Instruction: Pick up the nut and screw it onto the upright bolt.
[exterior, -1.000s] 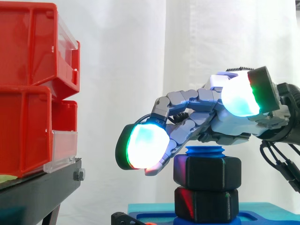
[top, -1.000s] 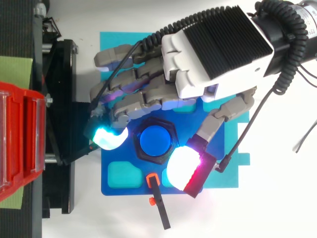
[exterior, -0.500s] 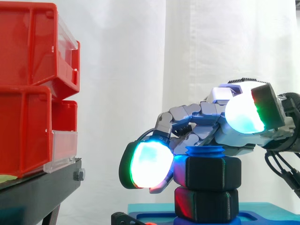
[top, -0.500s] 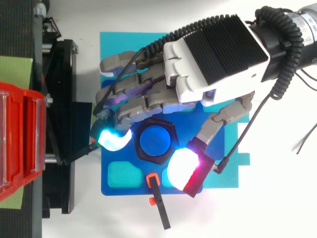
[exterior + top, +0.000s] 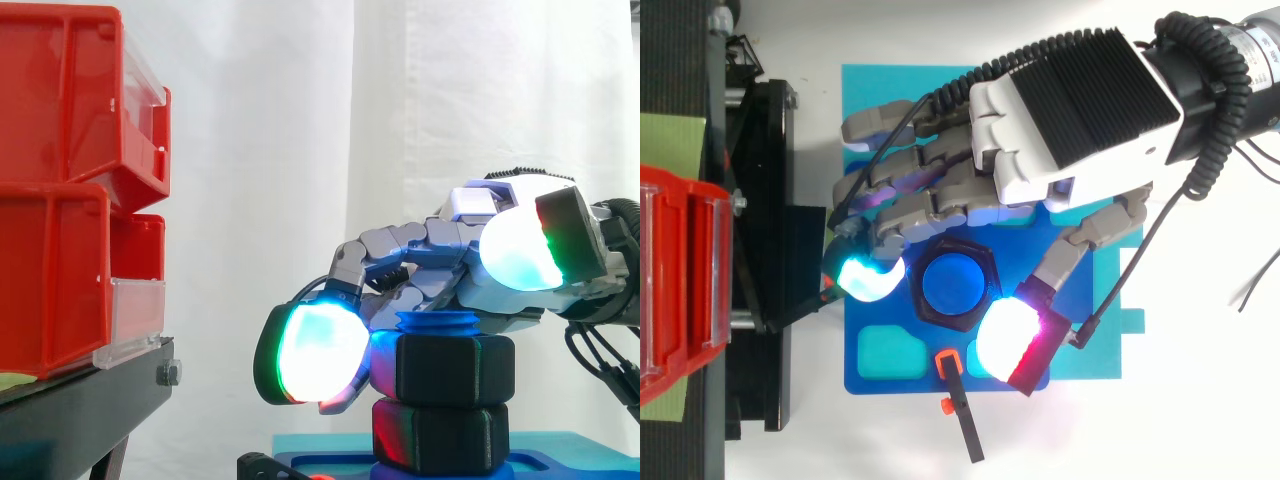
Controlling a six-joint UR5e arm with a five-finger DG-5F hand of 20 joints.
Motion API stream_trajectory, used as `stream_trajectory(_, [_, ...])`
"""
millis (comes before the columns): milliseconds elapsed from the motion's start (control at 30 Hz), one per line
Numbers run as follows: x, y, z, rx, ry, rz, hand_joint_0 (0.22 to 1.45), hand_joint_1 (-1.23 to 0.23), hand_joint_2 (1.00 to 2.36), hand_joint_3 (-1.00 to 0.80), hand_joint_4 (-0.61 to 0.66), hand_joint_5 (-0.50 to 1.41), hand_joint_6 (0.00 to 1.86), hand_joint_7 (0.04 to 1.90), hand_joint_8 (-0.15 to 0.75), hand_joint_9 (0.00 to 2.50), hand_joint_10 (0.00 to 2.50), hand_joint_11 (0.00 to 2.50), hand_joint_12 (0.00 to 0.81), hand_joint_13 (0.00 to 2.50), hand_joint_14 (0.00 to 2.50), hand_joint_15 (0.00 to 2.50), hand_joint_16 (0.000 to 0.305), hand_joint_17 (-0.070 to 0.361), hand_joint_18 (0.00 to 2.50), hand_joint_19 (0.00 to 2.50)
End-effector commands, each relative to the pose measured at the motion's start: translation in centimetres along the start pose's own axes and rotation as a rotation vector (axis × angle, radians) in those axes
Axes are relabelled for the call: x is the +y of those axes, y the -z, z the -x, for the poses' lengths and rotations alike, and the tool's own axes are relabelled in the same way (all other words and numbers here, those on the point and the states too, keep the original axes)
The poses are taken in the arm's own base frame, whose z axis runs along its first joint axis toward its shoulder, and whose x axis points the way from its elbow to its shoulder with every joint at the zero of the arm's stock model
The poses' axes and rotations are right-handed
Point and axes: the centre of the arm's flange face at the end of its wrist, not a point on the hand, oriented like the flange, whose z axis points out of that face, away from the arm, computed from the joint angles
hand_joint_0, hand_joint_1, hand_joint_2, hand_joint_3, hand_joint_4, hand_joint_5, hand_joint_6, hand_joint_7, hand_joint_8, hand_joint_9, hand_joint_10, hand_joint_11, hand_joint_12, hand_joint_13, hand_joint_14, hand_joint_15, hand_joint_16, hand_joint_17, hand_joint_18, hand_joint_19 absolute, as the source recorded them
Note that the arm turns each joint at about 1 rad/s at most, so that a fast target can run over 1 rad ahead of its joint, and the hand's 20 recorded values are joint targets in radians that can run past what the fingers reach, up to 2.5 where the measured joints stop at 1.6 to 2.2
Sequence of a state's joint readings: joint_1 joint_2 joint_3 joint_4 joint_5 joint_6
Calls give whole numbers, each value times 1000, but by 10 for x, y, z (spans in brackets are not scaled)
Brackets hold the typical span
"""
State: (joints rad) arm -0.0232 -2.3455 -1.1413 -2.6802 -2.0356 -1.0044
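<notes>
A blue upright bolt (image 5: pixel 437 323) (image 5: pixel 953 285) stands on a blue base plate (image 5: pixel 900 378). A black hex nut (image 5: pixel 455 368) (image 5: pixel 930 318) sits near the bolt's top, above a second black nut (image 5: pixel 440 437). My hand (image 5: pixel 1080 100) (image 5: pixel 495 290) reaches in from the right over the bolt, fingers curled round the upper nut. One glowing cyan fingertip (image 5: pixel 310 355) (image 5: pixel 868 280) hangs just off the nut's left side. The thumb's pad (image 5: pixel 520 250) (image 5: pixel 1005 335) is on the opposite side and sits higher than the nut in the side view.
Red bins (image 5: pixel 60 200) (image 5: pixel 680 290) are stacked on a black stand (image 5: pixel 80 400) (image 5: pixel 760 200) to the left, close to the fingertips. A teal mat (image 5: pixel 870 90) lies under the base plate. A black tool with an orange clip (image 5: pixel 960 410) lies at the plate's near edge.
Over the last second the hand dropped lower and the cyan fingertip came down just short of the nut's side. Since half a second ago almost nothing has moved.
</notes>
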Motion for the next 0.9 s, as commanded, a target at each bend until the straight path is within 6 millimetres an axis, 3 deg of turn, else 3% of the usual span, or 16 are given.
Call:
stream_trajectory(0, [-3,2,2,-4,3,-6,485,-302,1000,-500,221,-92,504,1075,230,600,0,0,262,400,0,0,28,63,42,0])
stream_trajectory(233, [-6,4,4,-10,5,-8,494,-349,1000,-500,192,-53,503,1275,255,807,0,0,219,542,0,0,18,40,185,0])
stream_trajectory(567, [-7,5,6,-12,5,-10,512,-444,1000,-500,164,-20,502,1380,284,1133,0,5,176,689,0,0,9,21,341,0])
stream_trajectory(867, [-13,10,9,-14,7,-16,513,-441,1000,-500,125,-5,502,1435,279,1226,2,40,167,758,0,0,8,18,417,0])
